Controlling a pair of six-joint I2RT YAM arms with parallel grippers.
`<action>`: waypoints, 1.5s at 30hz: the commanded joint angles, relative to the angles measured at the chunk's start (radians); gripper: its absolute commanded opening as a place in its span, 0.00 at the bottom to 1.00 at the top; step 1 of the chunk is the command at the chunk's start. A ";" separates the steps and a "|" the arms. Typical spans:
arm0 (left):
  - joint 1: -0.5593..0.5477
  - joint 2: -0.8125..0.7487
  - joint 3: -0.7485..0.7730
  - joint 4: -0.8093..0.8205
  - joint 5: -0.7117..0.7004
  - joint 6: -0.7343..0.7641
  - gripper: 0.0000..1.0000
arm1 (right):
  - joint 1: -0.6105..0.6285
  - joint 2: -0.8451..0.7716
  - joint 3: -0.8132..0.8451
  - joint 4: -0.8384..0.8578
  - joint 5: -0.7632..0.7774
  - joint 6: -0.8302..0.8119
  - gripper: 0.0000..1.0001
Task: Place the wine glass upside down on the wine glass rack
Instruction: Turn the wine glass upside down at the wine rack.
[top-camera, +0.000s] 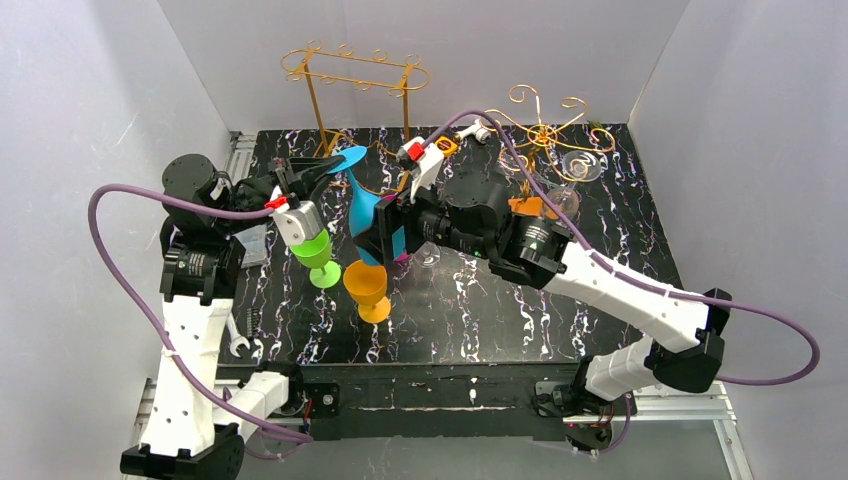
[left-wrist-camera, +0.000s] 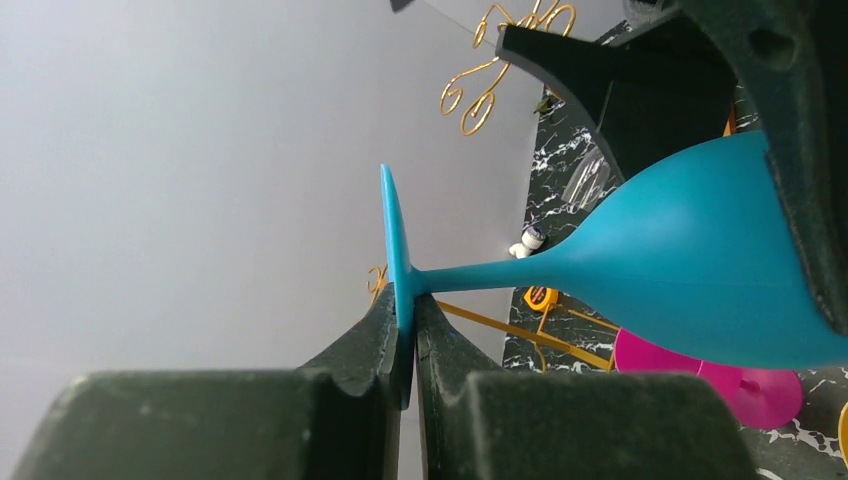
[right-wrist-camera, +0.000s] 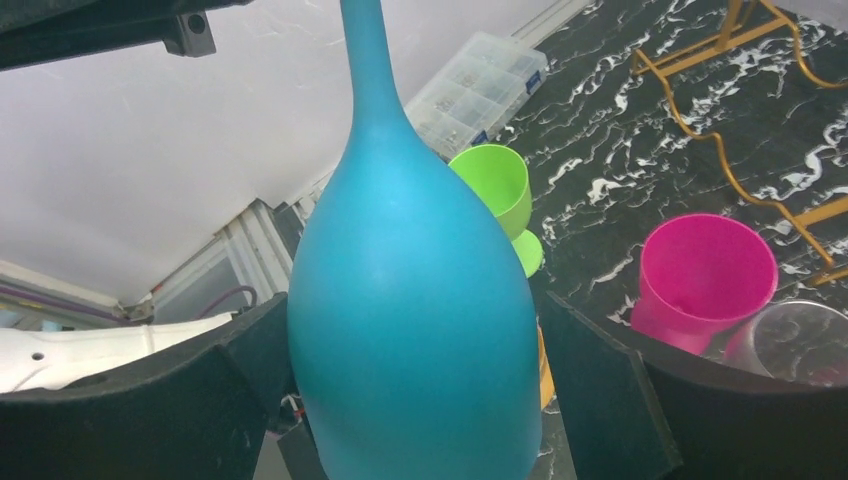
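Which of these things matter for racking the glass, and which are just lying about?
In the job: blue wine glass, left hand shut on its foot, right hand open around its bowl, short, curly gold rack.
Lying about: green glass, orange glass, pink glass, wrench, parts box.

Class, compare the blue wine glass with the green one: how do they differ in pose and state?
The blue wine glass is held aloft, foot pinched by the left hand; the green glass stands on the table. Blue is upside down; green is upright, mouth up. Both are opaque, stemmed.
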 joint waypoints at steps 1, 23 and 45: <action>-0.008 -0.013 -0.003 0.024 0.051 0.004 0.00 | -0.012 -0.027 -0.075 0.180 -0.045 0.037 0.98; -0.012 -0.017 -0.070 0.059 -0.003 -0.311 0.98 | -0.168 -0.602 -0.678 0.302 0.516 -0.016 0.62; -0.012 -0.008 -0.127 0.112 -0.007 -0.332 0.98 | -0.423 -0.539 -0.825 0.429 0.465 0.132 0.63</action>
